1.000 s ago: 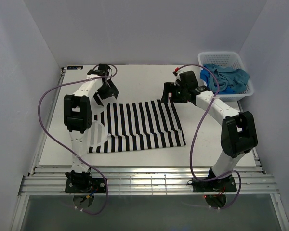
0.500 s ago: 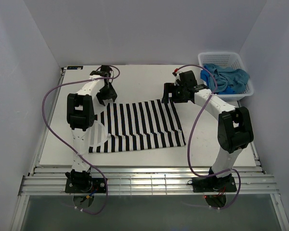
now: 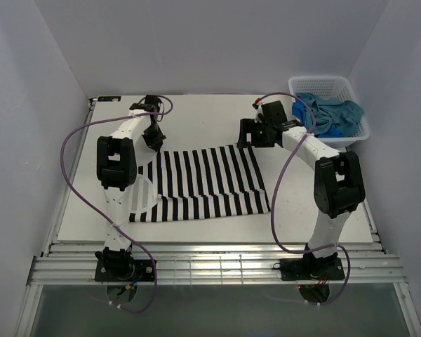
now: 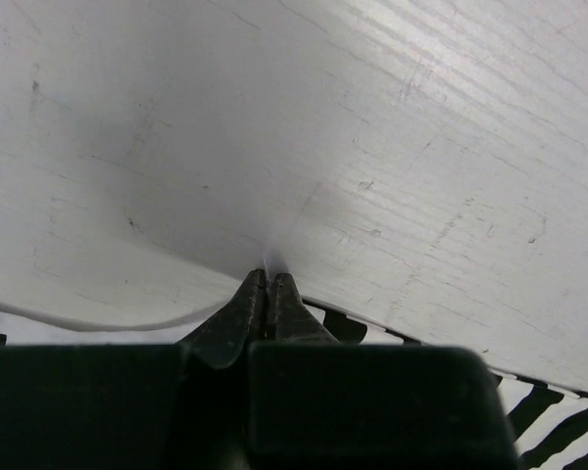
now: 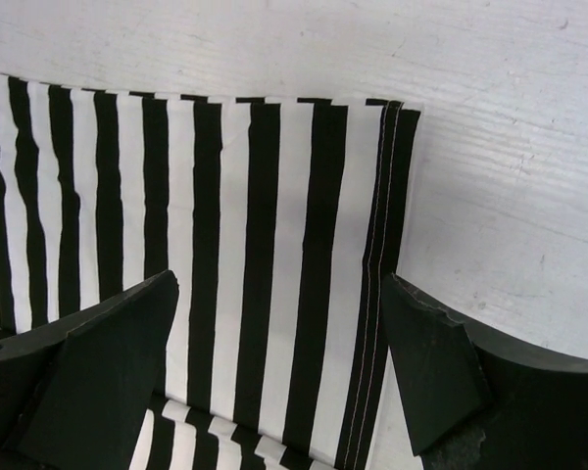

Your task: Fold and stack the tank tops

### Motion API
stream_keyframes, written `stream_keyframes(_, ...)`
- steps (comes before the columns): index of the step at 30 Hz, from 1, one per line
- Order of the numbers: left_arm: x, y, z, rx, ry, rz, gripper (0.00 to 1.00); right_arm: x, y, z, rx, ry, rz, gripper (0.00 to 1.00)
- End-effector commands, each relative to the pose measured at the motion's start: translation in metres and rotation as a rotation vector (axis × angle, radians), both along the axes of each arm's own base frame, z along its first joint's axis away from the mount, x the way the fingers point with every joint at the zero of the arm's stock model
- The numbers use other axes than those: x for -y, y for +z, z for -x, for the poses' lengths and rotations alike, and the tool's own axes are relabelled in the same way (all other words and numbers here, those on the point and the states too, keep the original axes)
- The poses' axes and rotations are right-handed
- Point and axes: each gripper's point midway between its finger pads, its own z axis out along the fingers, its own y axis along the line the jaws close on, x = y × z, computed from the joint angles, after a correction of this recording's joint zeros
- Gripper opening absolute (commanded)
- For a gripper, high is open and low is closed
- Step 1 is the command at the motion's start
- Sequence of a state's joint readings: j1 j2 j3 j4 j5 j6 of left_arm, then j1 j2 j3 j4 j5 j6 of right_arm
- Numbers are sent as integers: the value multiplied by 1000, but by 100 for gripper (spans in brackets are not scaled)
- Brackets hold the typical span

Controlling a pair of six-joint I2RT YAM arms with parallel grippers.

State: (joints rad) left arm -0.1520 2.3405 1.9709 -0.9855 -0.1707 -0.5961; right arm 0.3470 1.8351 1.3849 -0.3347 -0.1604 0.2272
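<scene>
The black-and-white striped tank top (image 3: 203, 184) lies spread flat on the white table. My left gripper (image 3: 153, 138) is at its far left corner. In the left wrist view the left gripper (image 4: 267, 279) has its jaws pressed together on the top's thin white edge (image 4: 98, 321). My right gripper (image 3: 249, 140) hovers at the far right corner. In the right wrist view the right gripper (image 5: 274, 352) stands open, its fingers (image 5: 118, 352) on either side of the stitched side hem (image 5: 377, 245). Teal-blue cloth (image 3: 342, 111) and deeper blue cloth (image 3: 311, 119) lie bundled in the basket.
The white lattice basket (image 3: 330, 86) stands at the far right corner of the table (image 3: 196, 119). Grey walls close in on both sides and at the back. A slatted rail (image 3: 210, 263) runs along the near edge, by the arm bases.
The left gripper has gone from open to shut at the top's far left corner. The right arm's elbow has swung slightly left, with its gripper still open over the far right corner.
</scene>
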Motion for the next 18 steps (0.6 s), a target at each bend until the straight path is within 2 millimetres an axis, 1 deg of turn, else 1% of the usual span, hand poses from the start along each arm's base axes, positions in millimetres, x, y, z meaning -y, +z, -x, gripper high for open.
stream_keyframes(1, -2, -16, 8, -39, 11, 4, 2, -2, 9, -25, 59, 3, 10, 90)
stream_keyframes(2, -3, -16, 8, -38, 14, -1, 0, -2, 8, -30, 66, -7, 18, 90)
stream_keyframes(3, -3, -15, 8, -37, 14, -4, 0, 1, 4, -40, 77, -28, 45, 90)
stream_keyframes(5, -5, -11, 8, -27, 19, -10, 0, 4, -1, -51, 83, -47, 77, 90)
stream_keyframes(7, -8, -10, 10, -24, 26, -23, 0, 3, -7, -64, 90, -54, 94, 90)
stream_keyframes(9, -8, -5, 7, 2, 27, -18, 0, -1, -12, -75, 90, -50, 92, 90)
stream_keyframes(10, -7, -5, 9, 1, 21, -18, 0, -3, -14, -78, 87, -50, 90, 90)
stream_keyframes(11, -7, -5, 8, 7, 21, -17, 0, -4, -22, -81, 74, -50, 94, 90)
stream_keyframes(12, -8, -4, 7, 8, 23, -16, 0, -3, -24, -84, 74, -63, 100, 90)
stream_keyframes(13, -7, -4, 7, 8, 21, -15, 0, -4, -20, -90, 87, -72, 97, 91)
stream_keyframes(14, -6, -5, 7, 8, 19, -14, 0, -4, -28, -92, 73, -77, 104, 92)
stream_keyframes(16, -6, -7, 7, 4, 17, -9, 0, -3, -28, -98, 74, -94, 109, 96)
stream_keyframes(17, -6, -7, 7, 4, 19, -8, 0, -4, -34, -97, 61, -97, 114, 98)
stream_keyframes(18, -5, -8, 8, 2, 16, -6, 0, 2, -36, -100, 62, -132, 131, 99)
